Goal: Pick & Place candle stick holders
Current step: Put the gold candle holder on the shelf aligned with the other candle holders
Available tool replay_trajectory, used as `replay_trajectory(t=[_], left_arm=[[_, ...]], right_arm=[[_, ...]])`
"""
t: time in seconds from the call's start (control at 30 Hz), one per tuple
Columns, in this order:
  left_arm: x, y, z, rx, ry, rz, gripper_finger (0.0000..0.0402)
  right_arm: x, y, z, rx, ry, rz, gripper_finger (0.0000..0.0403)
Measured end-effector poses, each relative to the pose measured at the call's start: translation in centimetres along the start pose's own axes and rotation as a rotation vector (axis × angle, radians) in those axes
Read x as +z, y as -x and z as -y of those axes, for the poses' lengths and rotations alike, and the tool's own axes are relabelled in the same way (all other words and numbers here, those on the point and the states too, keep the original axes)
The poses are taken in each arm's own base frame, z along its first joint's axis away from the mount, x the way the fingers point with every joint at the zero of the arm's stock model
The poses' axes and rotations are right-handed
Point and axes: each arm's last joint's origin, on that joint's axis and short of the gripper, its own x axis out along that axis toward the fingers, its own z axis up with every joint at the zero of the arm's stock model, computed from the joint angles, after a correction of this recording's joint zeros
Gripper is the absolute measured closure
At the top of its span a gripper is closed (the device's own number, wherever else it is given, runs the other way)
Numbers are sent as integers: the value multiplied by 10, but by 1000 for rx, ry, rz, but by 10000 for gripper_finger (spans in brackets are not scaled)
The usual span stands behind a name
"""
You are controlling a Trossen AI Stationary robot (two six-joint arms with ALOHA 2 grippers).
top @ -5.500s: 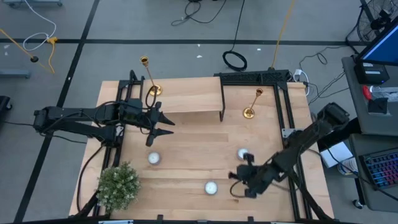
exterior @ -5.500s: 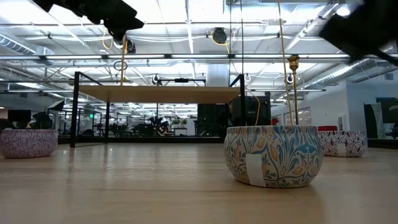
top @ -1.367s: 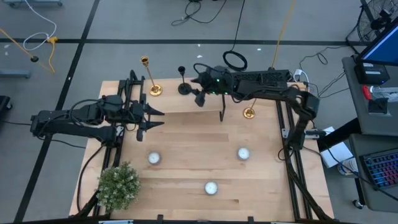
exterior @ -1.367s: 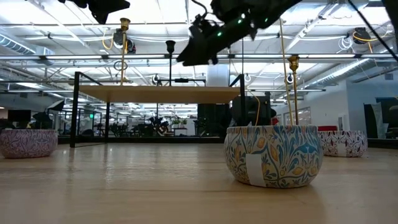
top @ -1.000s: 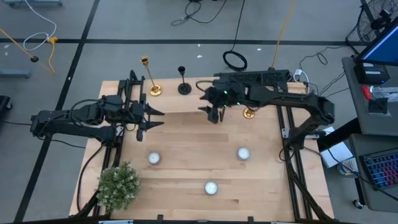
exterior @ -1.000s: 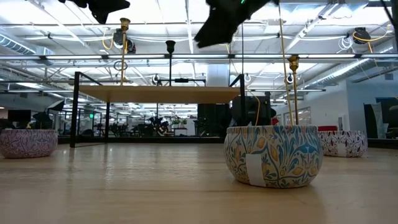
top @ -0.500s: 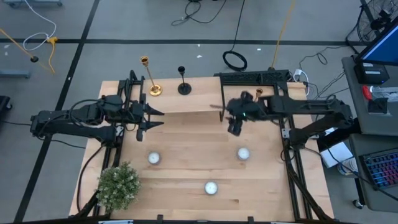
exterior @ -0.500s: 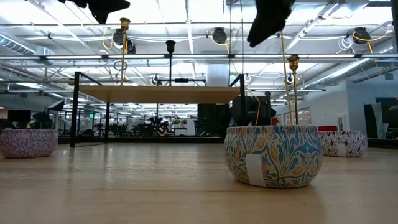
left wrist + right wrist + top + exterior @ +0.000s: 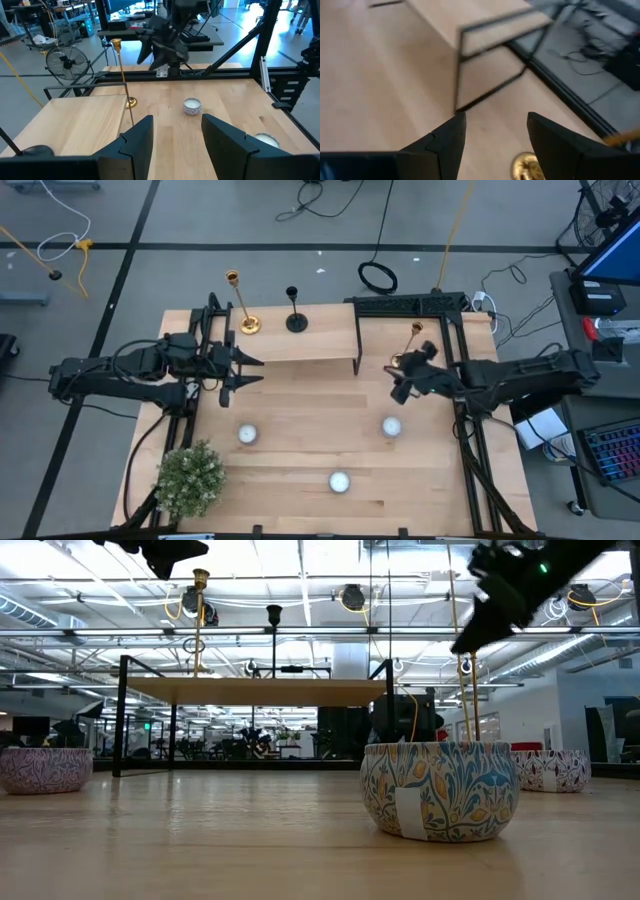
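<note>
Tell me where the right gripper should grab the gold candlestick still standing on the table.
Grip the thin stem of the gold candlestick at mid-height, coming level from the front, where the open right gripper already is. It stands upright, and its round base is probably too wide and flat to pinch.

the black candlestick (image 9: 294,312) now stands on the raised shelf (image 9: 300,340) just beside the gold candlestick (image 9: 240,304) there; it wasn't on it at the start. the right gripper (image 9: 401,387), jaws apart and empty, has swung from above the shelf back over the desk (image 9: 300,440) and is now next to the other gold candlestick (image 9: 408,345).
</note>
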Motion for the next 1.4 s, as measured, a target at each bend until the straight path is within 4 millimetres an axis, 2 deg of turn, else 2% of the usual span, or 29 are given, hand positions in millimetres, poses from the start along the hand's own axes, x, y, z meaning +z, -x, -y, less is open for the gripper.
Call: replay_trajectory(t=[0.1, 0.27, 0.37, 0.5, 0.67, 0.8, 1.17, 1.4], left_arm=[[0, 0, 0, 0, 0, 0, 227], [0, 0, 0, 0, 0, 1, 227], [0, 0, 0, 0, -1, 2, 227], [0, 0, 0, 0, -1, 3, 227], [0, 0, 0, -1, -8, 2, 227], [0, 0, 0, -1, -20, 2, 227], [1, 0, 0, 1, -21, 14, 227], [2, 0, 0, 1, -24, 17, 227]], right_arm=[[-29, -4, 8, -30, -27, 51, 195], [-67, -17, 11, -27, 85, 180, 195], [-82, -24, 13, -112, 67, 306, 195], [-98, -26, 21, -290, -43, 435, 195], [-89, -19, 27, -347, -146, 540, 195], [-90, -22, 31, -416, -145, 518, 195], [-87, -28, 36, -392, -171, 519, 196], [-87, -35, 44, -415, -210, 504, 216]])
